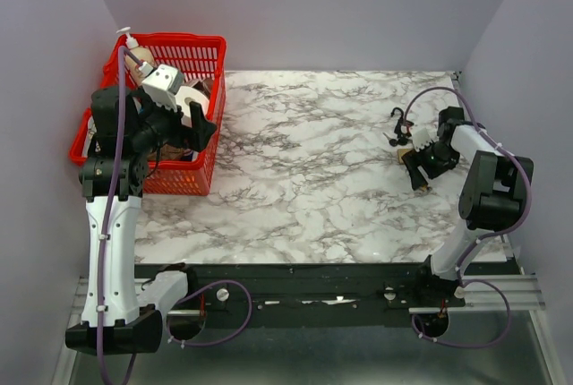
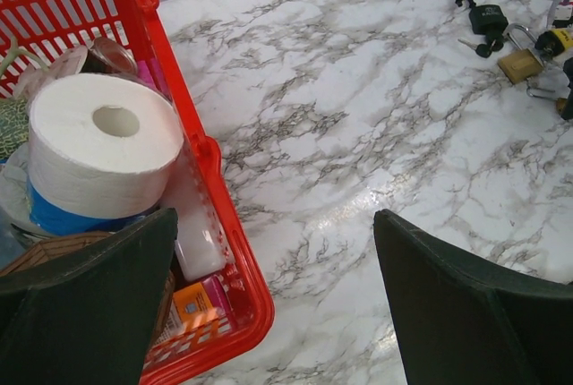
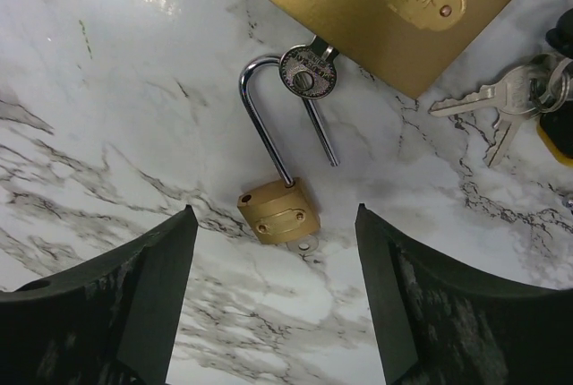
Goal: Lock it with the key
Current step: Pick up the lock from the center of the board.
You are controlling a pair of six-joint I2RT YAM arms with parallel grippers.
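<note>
A small brass padlock (image 3: 277, 210) lies on the marble table (image 3: 107, 116). Its steel shackle (image 3: 269, 107) is swung open, one leg free. A bit of silver key (image 3: 305, 244) shows at the body's near end. My right gripper (image 3: 275, 228) hovers low over it, open, with one finger on each side and apart from the lock. A large brass padlock (image 3: 394, 9) with a round silver key head (image 3: 306, 72) lies just beyond. From above, my right gripper (image 1: 419, 165) is at the far right by the locks (image 1: 403, 145). My left gripper (image 2: 275, 224) is open and empty over the basket's corner.
A loose bunch of keys (image 3: 501, 103) lies right of the big padlock. A black padlock (image 2: 486, 16) sits further back. A red basket (image 1: 201, 89) at the left holds a toilet paper roll (image 2: 103, 143) and other items. Grey walls close in the table.
</note>
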